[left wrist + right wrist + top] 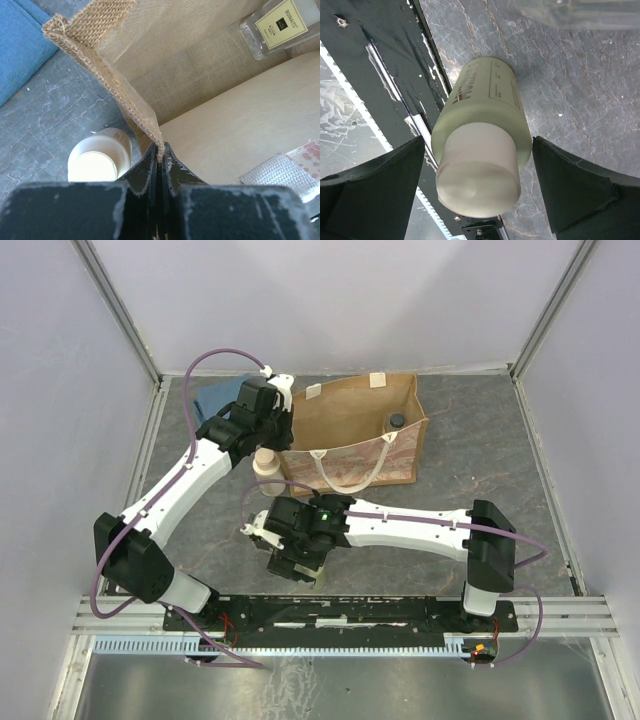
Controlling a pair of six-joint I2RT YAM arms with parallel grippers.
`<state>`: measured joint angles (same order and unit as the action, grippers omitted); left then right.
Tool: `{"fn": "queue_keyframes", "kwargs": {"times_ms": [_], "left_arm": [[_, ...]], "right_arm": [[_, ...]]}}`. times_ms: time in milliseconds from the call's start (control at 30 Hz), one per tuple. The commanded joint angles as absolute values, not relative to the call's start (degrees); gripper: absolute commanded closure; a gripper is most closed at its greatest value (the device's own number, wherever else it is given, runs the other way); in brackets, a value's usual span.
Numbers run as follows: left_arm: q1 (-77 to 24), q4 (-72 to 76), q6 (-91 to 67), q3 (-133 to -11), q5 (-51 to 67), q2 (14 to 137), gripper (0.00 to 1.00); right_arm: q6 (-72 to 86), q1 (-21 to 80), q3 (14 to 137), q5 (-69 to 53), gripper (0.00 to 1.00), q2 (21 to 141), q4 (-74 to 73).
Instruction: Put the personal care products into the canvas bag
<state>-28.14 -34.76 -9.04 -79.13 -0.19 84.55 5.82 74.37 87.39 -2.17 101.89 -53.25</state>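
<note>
Currently | left pincer (161, 154) pressed together, pinching the rim corner of the canvas bag (350, 430) | right pincer (479, 190) spread, straddling the pale yellow bottle (482, 120) on the tabletop (580, 90) by the front rail | clear bottle (276, 27) lying inside the bag | beige bottle (100, 159) upright just outside that corner

"BOINAITS" on clear bottle (276, 26) label; pale bottle (482, 130) print illegible.

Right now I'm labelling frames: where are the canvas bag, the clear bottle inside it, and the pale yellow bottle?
canvas bag (405, 455), top external view, patterned front side.
clear bottle (277, 25), left wrist view, its label.
pale yellow bottle (487, 100), right wrist view, its body.
</note>
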Motion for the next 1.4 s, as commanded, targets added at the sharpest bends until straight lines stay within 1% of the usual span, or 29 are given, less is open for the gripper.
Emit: {"fn": "queue_keyframes", "kwargs": {"times_ms": [0,167,367,667,833,867,900,967,1033,1067,1133,1167,1367], "left_arm": [[-28.07,-35.07,-6.11,-78.77,-1.59,81.84,0.97],[-28.05,-35.07,-6.14,-78.62,-1.63,81.85,0.97],[-28.09,-35.11,-6.3,-78.49,-1.51,81.89,0.97],[-28.08,-35.12,-6.41,-78.18,-1.5,81.77,0.97],[-28.11,-35.12,-6.45,-77.96,-1.51,81.57,0.97],[-28.06,-35.09,-6.52,-77.96,-1.5,81.64,0.97],[-28.08,-35.07,-6.49,-77.95,-1.52,81.54,0.97],[-28.09,-35.07,-6.5,-77.85,-1.6,81.49,0.97],[-28.1,-35.07,-6.49,-77.87,-1.58,81.46,0.97],[-28.09,-35.08,-6.5,-77.87,-1.6,81.41,0.97],[-28.1,-35.07,-6.59,-77.87,-1.68,81.47,0.97],[-28.08,-35.12,-6.57,-77.81,-1.76,81.47,0.97],[-28.12,-34.69,-6.5,-77.62,-1.68,81.78,0.97]], "right_arm": [[4.64,74.7,87.1,-2.75,0.04,102.87,-50.27],[5.16,74.64,85.0,-2.23,0.05,102.77,-46.89],[5.63,74.59,83.4,-1.49,0.09,102.93,-45.18],[6.24,74.65,81.95,-0.65,0.22,103.51,-44.03],[6.52,74.58,81.1,-0.03,0.36,102.67,-43.64],[6.57,74.57,80.95,0.11,0.42,102.33,-43.6],[6.73,74.61,80.88,0.43,0.49,101.92,-43.68],[7.27,74.55,80.48,1.33,0.68,100.72,-43.6],[7.75,74.62,80.02,2.52,0.84,99.03,-43.6],[8.15,74.6,79.85,3.41,0.9,98.12,-43.82],[9.44,74.48,80.08,5.53,0.98,95.72,-45.05],[10.09,74.4,80.4,6.61,1.0,94.78,-46.04],[14.56,72.8,86.08,11.19,1.0,87.51,-53.91]]}}
